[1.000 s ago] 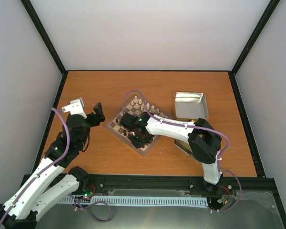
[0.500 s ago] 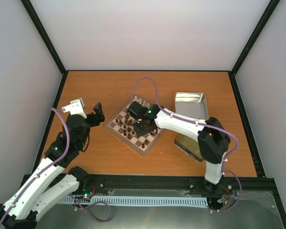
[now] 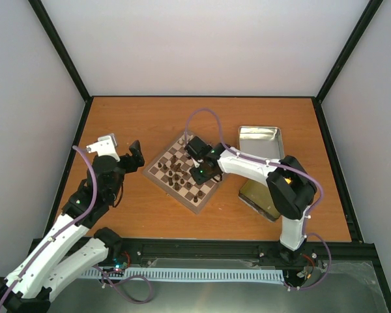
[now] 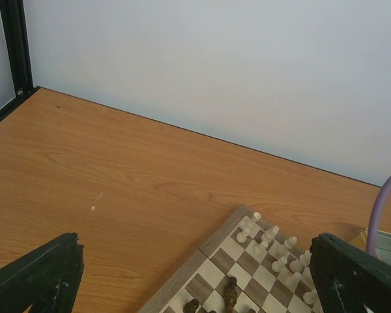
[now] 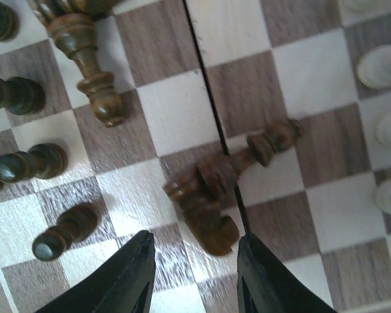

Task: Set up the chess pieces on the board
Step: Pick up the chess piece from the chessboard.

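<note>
Overhead, the right gripper (image 5: 195, 251) hung over the board (image 5: 173, 111), fingers parted and empty, just short of two toppled dark chess pieces (image 5: 212, 195). The left gripper (image 4: 195, 257) stood wide open beside the board.

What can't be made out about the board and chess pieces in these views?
- Top external: the right arm covers part of the board; chess pieces too small to identify.
- Left wrist: bottom edge cuts off most of the board.
- Right wrist: dark pieces by the right gripper overlap; cream pieces cut by the right edge.
</note>
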Tool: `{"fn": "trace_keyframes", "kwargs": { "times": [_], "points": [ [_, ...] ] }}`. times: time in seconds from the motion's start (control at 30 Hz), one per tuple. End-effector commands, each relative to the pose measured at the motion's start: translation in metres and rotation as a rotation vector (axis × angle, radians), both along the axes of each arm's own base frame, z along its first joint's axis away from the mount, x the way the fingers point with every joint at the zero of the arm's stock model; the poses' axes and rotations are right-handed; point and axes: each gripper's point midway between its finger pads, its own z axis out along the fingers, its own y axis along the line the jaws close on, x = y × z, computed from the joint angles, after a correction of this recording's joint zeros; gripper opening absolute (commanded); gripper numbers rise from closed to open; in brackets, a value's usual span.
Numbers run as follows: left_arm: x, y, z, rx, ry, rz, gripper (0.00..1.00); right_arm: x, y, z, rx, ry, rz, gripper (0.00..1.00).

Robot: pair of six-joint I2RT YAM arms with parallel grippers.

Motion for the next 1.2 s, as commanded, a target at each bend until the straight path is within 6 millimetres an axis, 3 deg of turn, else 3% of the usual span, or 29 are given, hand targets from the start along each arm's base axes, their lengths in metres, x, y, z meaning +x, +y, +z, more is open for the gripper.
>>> {"fn": "trace_keyframes", "kwargs": {
  "times": [0.0, 0.33, 0.6, 0.7, 0.97, 1.17],
  "points": [
    [0.001, 0.001, 0.008, 0.021, -0.016, -0.001, 0.96, 0.008, 0.015, -0.007, 0.029, -0.027, 0.112, 0.37],
    [0.002, 0.001, 0.007, 0.024, -0.015, 0.001, 0.96, 0.019, 0.005, -0.021, -0.044, -0.050, 0.156, 0.37],
    [0.002, 0.001, 0.008, 0.025, -0.016, 0.000, 0.96, 0.009, 0.009, -0.021, -0.021, -0.019, 0.228, 0.21],
    [0.002, 0.001, 0.009, 0.023, -0.020, 0.000, 0.96, 0.000, 0.014, -0.013, 0.022, -0.003, 0.275, 0.15],
    [0.002, -0.006, 0.005, -0.006, -0.006, -0.034, 0.96, -0.007, 0.017, 0.013, 0.100, -0.032, 0.284, 0.13],
    [0.002, -0.036, -0.009, -0.094, 0.019, -0.176, 0.96, -0.008, 0.021, 0.038, 0.212, -0.064, 0.227, 0.13]
  ]
}}
